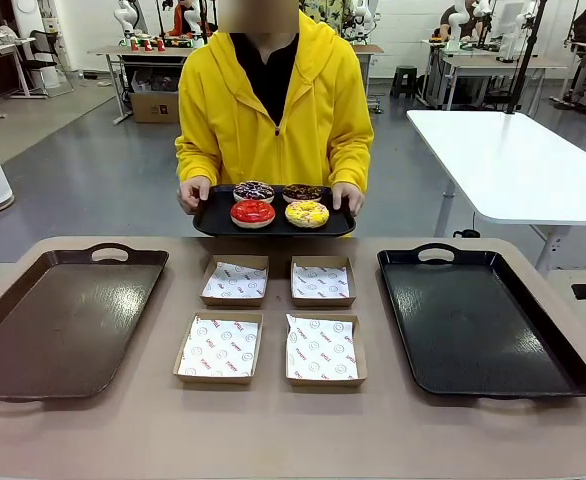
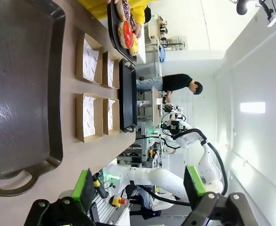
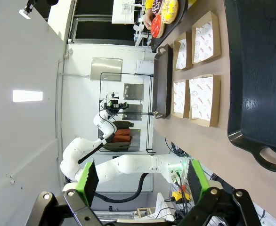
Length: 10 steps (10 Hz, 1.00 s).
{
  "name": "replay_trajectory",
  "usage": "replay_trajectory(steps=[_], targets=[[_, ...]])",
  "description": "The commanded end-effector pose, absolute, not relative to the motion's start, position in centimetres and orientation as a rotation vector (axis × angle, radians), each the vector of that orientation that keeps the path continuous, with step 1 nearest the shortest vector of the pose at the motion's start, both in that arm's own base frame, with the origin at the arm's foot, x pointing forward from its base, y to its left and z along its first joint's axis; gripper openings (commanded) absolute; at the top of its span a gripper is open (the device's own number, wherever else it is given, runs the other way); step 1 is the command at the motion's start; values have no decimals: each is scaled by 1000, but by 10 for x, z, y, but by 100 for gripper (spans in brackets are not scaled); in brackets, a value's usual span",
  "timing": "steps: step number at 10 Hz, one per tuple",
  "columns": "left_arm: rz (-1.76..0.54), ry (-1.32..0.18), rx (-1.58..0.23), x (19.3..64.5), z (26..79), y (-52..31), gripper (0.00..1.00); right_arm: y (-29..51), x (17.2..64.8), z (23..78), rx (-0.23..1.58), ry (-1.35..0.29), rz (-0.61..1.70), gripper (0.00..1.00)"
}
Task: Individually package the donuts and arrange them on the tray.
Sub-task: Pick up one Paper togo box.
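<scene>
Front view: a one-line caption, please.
Person in yellow hoodie holds a small black tray of four donuts at the table's far edge, behind four paper-lined boxes flanked by two large trays.

On the table (image 1: 273, 435), four boxes (image 1: 235, 261) sit mid-frame between a left tray (image 1: 63, 320) and a right tray (image 1: 473, 320); above them, a person's tray (image 1: 213, 213) carries the donuts (image 1: 253, 212).

Left tray (image 1: 53, 320) — corner cut off at the edge; liner print (image 1: 219, 348) too small to read; person's hand (image 1: 193, 195) partly hidden under carried tray (image 1: 216, 215).
</scene>
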<state>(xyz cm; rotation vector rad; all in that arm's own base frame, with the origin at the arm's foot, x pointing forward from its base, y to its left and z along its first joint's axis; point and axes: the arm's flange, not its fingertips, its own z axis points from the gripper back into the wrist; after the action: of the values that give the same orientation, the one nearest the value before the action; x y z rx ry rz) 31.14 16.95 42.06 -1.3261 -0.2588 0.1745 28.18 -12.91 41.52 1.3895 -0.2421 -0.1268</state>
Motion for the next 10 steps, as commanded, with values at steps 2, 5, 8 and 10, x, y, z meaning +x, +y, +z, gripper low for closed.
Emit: replay_trajectory(steps=[2, 5, 8, 10], targets=[[184, -279, -1328, 313, 421, 169, 100, -129, 282, 415, 1390, -242, -127, 100], [184, -279, -1328, 313, 421, 169, 100, -65, 328, 476, 1068, -77, -125, 100], [184, -279, -1328, 313, 421, 169, 100, 29, 385, 496, 760, 103, -120, 100], [184, -279, -1328, 313, 421, 169, 100, 95, 407, 475, 546, 158, -102, 100]])
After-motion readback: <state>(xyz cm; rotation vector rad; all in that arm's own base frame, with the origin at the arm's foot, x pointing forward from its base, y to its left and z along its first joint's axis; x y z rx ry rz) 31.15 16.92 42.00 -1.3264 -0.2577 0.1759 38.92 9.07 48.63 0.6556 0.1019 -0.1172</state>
